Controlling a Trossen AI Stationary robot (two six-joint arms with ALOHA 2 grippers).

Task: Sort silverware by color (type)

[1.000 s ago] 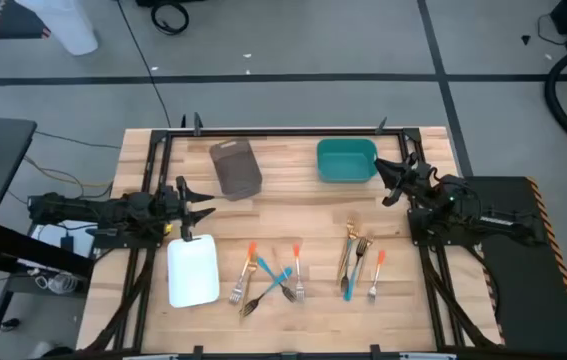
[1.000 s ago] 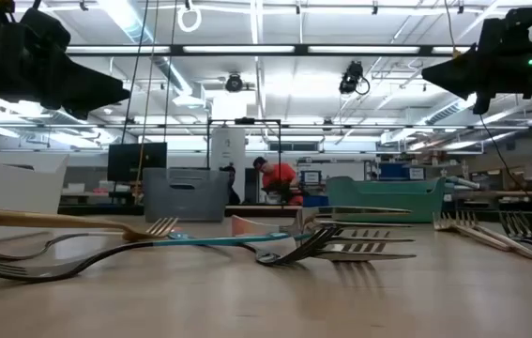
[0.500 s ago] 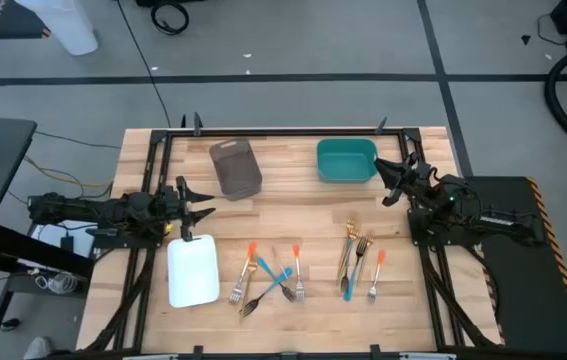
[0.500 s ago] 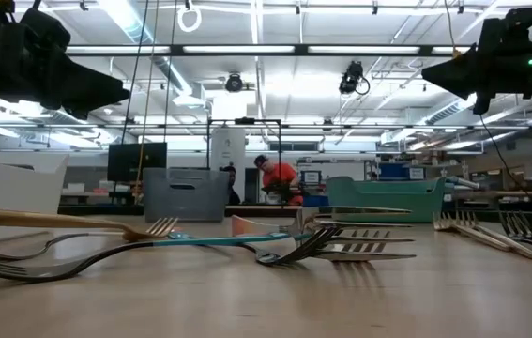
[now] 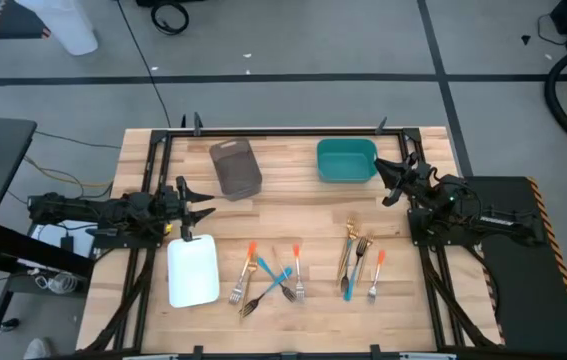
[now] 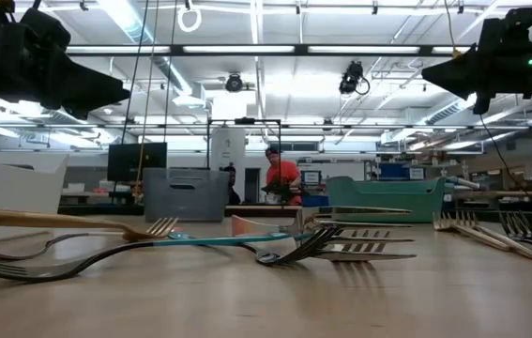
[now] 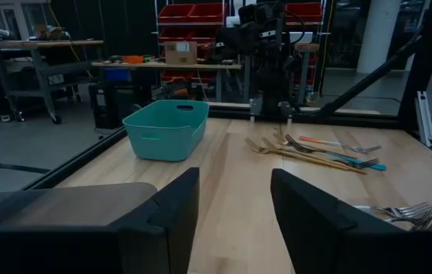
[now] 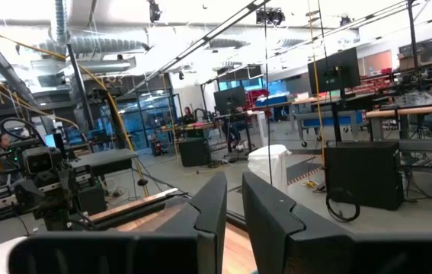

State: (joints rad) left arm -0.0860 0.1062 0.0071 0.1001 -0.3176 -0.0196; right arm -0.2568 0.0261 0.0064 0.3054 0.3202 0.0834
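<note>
The silverware lies flat on the wooden table in two loose groups. Orange-handled, blue-handled and dark forks form a left group (image 5: 268,278). Gold, blue-handled and orange-handled forks form a right group (image 5: 359,260), also seen in the left wrist view (image 7: 315,148). My left gripper (image 5: 206,205) hovers open at the table's left side, pointing level toward the right, fingers part-way apart (image 7: 235,179). My right gripper (image 5: 383,182) hovers at the right side near the teal tray. Its fingers stand a narrow gap apart (image 8: 235,186), with nothing between them.
A white tray (image 5: 192,271) lies near the left group. A grey tray (image 5: 235,167) and a teal tray (image 5: 346,160) stand at the far side. Bare wood shows in the middle between the trays and the forks. A person stands in the room beyond the table (image 6: 282,178).
</note>
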